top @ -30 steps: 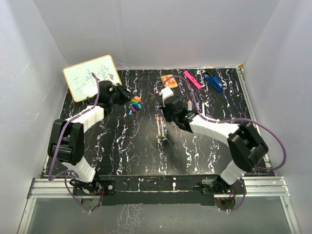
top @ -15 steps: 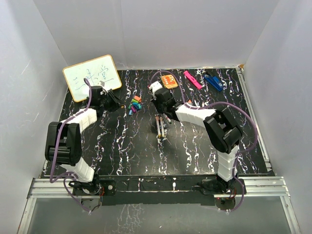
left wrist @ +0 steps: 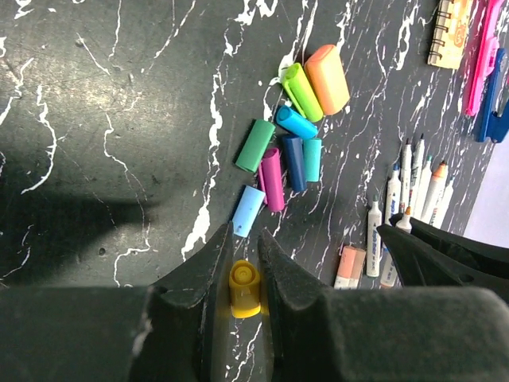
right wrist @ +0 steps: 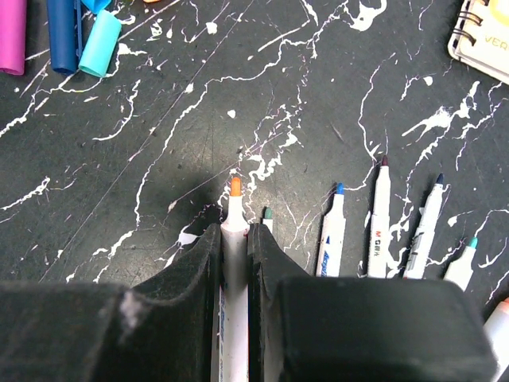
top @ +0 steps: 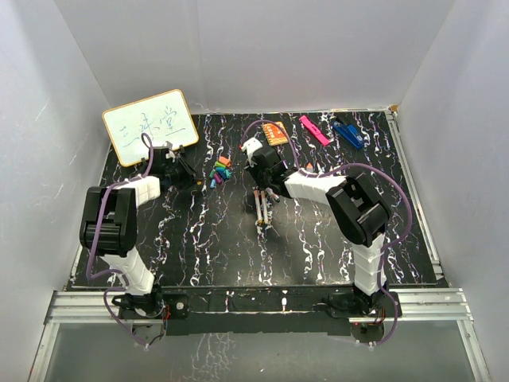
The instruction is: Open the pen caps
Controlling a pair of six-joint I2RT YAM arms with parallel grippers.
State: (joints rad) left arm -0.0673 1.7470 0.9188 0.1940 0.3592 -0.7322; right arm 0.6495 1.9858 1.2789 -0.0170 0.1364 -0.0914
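My left gripper point(left wrist: 243, 253) is shut on a yellow pen cap point(left wrist: 244, 288) just above the black table. Ahead of it lies a loose pile of pen caps point(left wrist: 286, 151) in green, orange, blue, purple and teal, also seen from above point(top: 219, 171). My right gripper point(right wrist: 235, 229) is shut on a white pen point(right wrist: 235, 239) whose bare orange tip points forward. Several uncapped pens point(right wrist: 380, 215) lie to its right. In the top view the left gripper point(top: 187, 169) is left of the caps and the right gripper point(top: 258, 169) is right of them. Two pens point(top: 262, 208) lie nearer.
A whiteboard point(top: 149, 126) leans at the back left. An orange notebook point(top: 275, 133), a pink clip point(top: 313, 130) and a blue clip point(top: 347, 132) lie along the back edge. White walls enclose the table on three sides.
The right gripper has swung left and towards the back, now close beside the cap pile. The left gripper has drawn back a little to the left.
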